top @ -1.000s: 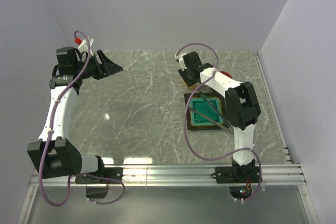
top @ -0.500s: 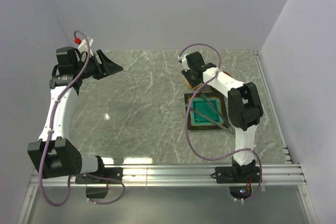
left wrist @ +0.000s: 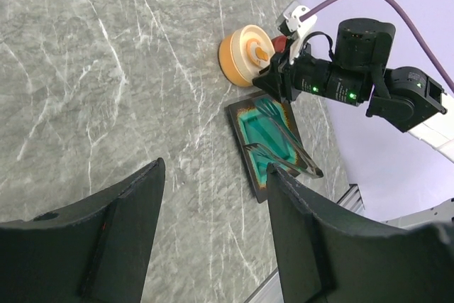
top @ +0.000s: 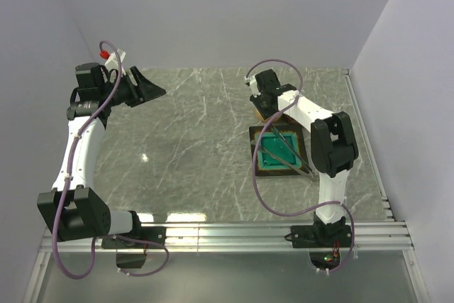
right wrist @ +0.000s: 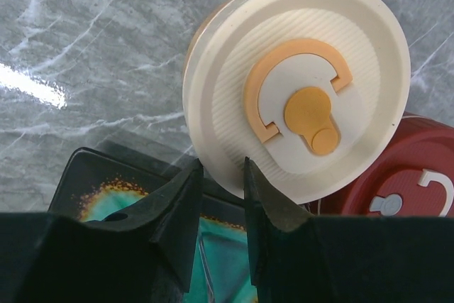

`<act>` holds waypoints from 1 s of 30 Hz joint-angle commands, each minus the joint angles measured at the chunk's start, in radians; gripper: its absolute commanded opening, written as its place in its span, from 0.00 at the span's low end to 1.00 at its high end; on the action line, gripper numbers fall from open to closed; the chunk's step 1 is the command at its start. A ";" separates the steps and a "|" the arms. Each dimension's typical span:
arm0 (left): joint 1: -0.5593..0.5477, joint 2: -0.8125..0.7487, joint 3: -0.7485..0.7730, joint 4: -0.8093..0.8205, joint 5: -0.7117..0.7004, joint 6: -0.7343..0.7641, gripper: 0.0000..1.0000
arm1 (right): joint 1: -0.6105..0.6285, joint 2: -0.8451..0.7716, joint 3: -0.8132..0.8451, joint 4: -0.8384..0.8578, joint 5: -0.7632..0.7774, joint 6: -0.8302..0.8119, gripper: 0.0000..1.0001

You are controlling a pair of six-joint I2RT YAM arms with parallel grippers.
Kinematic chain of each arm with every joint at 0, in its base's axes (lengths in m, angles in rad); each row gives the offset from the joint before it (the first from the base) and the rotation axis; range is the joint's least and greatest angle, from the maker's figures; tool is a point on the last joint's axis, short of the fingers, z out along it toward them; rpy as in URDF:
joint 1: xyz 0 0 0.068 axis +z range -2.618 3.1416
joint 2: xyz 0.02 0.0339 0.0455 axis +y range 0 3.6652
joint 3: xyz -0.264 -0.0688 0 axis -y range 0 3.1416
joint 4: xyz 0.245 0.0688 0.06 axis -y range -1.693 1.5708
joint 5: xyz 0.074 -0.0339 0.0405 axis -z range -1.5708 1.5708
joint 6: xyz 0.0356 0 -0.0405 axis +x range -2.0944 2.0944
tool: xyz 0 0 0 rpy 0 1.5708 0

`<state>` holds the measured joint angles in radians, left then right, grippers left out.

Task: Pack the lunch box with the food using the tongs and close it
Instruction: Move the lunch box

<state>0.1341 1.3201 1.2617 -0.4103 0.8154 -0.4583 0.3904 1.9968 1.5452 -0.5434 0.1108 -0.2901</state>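
Right claw at cream, orange-handled round lid

Left arm raised far left, left fingers wide apart; right arm stretched forward, right fingers narrowly parted.

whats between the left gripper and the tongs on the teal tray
Only bare marble table. The left wrist view shows the stretch from the left gripper to the tongs on the teal tray holding no object.

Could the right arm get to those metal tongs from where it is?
Probably yes. The tongs lie uncovered across the teal tray, close beside the right gripper, and nothing stands between them.
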 commanded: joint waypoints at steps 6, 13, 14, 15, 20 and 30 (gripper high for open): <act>0.002 -0.027 0.004 0.034 0.025 0.001 0.65 | -0.019 -0.018 -0.048 -0.182 -0.014 0.006 0.35; 0.004 -0.030 -0.001 0.044 0.030 -0.008 0.65 | -0.019 -0.039 -0.033 -0.208 -0.034 0.008 0.33; 0.004 -0.033 0.001 0.045 0.030 -0.010 0.65 | -0.021 -0.041 -0.025 -0.213 -0.034 0.006 0.33; 0.002 -0.032 0.001 0.044 0.030 -0.008 0.65 | -0.019 -0.041 -0.023 -0.219 -0.037 0.006 0.33; 0.004 -0.038 -0.005 0.044 0.027 -0.005 0.65 | -0.019 -0.043 -0.002 -0.225 -0.036 0.006 0.35; 0.002 -0.045 -0.004 0.034 0.014 0.010 0.65 | -0.021 -0.033 0.076 -0.231 -0.031 0.023 0.48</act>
<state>0.1341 1.3109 1.2556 -0.4061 0.8154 -0.4576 0.3771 1.9751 1.5749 -0.7074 0.0845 -0.2848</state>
